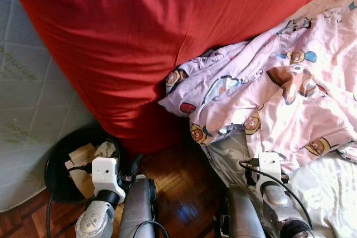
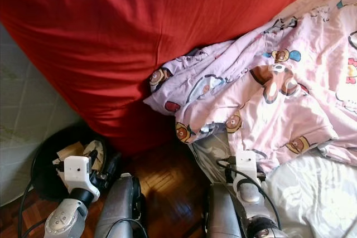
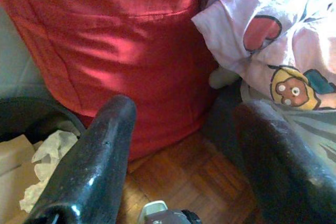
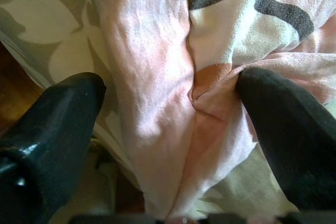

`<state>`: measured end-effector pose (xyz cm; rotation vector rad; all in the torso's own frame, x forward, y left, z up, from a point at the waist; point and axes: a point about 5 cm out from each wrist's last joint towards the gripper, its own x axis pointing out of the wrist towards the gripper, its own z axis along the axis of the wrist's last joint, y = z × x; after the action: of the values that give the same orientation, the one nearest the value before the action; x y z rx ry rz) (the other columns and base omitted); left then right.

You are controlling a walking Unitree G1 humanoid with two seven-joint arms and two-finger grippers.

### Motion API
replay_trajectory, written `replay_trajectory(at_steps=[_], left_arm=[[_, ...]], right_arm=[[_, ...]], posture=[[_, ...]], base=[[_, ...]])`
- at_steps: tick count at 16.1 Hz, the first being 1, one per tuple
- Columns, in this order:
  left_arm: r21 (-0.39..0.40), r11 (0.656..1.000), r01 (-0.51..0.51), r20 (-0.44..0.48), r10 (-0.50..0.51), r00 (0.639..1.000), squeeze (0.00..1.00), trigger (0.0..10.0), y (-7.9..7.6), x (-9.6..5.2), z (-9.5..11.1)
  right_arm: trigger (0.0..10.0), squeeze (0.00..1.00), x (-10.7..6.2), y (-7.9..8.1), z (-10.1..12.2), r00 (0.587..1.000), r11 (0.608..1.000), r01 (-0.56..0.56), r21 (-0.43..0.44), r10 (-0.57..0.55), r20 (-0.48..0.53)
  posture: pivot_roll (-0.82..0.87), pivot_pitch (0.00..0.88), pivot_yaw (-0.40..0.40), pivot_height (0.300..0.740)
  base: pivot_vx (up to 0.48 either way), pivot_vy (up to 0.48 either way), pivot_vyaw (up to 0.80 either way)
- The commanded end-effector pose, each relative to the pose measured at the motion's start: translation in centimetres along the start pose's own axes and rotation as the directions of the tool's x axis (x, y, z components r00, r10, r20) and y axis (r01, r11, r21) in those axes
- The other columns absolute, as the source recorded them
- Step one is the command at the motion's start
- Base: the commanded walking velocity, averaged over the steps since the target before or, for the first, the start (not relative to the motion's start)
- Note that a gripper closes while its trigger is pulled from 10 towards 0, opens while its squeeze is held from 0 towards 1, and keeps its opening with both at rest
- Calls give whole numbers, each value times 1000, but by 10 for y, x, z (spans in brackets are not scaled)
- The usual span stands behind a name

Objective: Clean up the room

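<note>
Big red cushion (image 1: 145,43) leaning across the upper part of the scene, its lower corner down on the wooden floor (image 1: 178,193). Just right of it, a pink cartoon-print blanket (image 1: 279,93) rumpled on the bed, one lilac fold tucked against the red fabric and an edge hanging over the bed's side. Under the blanket, a grey sheet with pale flowers (image 4: 31,19), and a white sheet (image 1: 329,193) at the near right corner. Pale quilted mattress (image 1: 28,98) standing at far left.

Black round bin (image 1: 56,160) on the floor at lower left, touching the cushion's base, holding cardboard (image 1: 83,157) and crumpled tissue (image 3: 50,148).

Left tool (image 3: 184,150) spread wide, gripping nothing, held low above the floor beside the bin, pointed toward the cushion's bottom edge and the blanket's hanging corner.

Right tool (image 4: 170,114) at the bed's edge, also spread wide, its fingers (image 4: 52,124) either side of a raised pink fold of the blanket, pressed close to the cloth but not clamped on it.
</note>
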<state>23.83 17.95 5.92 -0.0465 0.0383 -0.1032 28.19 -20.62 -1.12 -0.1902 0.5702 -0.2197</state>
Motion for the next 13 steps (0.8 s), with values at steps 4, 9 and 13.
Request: replay_trajectory(at_steps=[4,9,13], left_arm=[[-14,1000,-14,-47,14,999,0,10000,0,-10,-8],[-11,1000,-18,-49,17,999,0,10000,2,-9,-8],[-9,1000,-23,-47,22,999,0,10000,3,-7,-7]], right_arm=[[10000,0,-4,-6,-21,995,999,29,-46,-33,-89],[10000,0,-5,-3,-23,994,999,17,-42,-21,-106],[0,0,-5,0,-22,994,999,4,-41,-8,-108]], posture=[[91,358,42,612],[96,354,46,612],[98,349,48,612]], base=[[0,0,0],[0,0,0],[0,0,0]])
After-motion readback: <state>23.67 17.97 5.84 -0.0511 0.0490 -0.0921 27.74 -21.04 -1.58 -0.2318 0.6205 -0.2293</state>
